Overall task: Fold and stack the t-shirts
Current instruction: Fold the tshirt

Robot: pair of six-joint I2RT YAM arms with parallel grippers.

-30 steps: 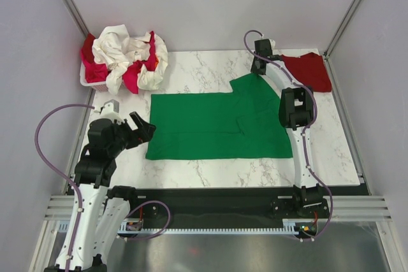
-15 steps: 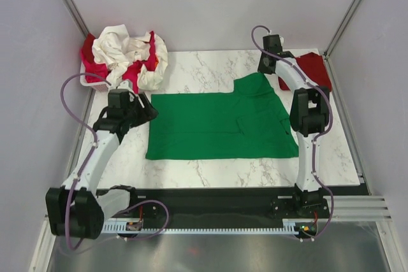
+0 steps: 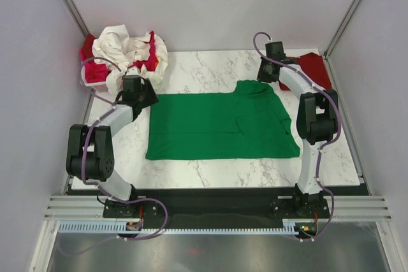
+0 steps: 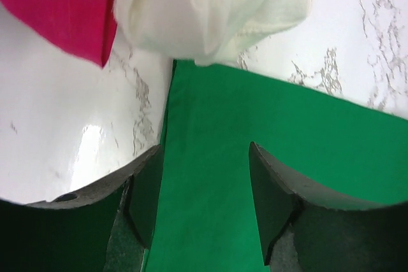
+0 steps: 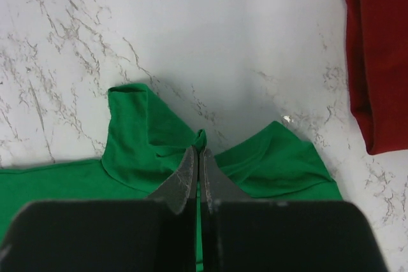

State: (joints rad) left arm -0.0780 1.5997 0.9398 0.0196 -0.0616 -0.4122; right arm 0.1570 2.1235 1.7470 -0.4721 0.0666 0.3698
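Crosswise on the table: green shirt flat, one corner pinched

Broadly, the green t-shirt [image 3: 217,125] lies spread on the marble table [image 3: 210,68] with its long axis running left to right; its left end is a straight, square edge, while its far right corner rises into a rumpled peak. Its colour is a solid bright green; the cloth is smooth over most of its width, with a faint seam-like crease right of the middle.

The right gripper [image 5: 198,152] has its fingers pressed together on a thin ridge of green cloth at that peak; two rounded flaps of the shirt bulge to either side of the pinch. Just beyond, in the far right corner of the table, lies the dark red t-shirt [image 3: 312,68], apart from the green one.

The left gripper [image 4: 205,157] stands spread over the shirt's far left corner; whether the fingers touch the cloth cannot be told. Close ahead of it hang the cream-white t-shirt [image 4: 210,4] and the pinkish red t-shirt [image 4: 57,4], heaped together at the table's far left corner.
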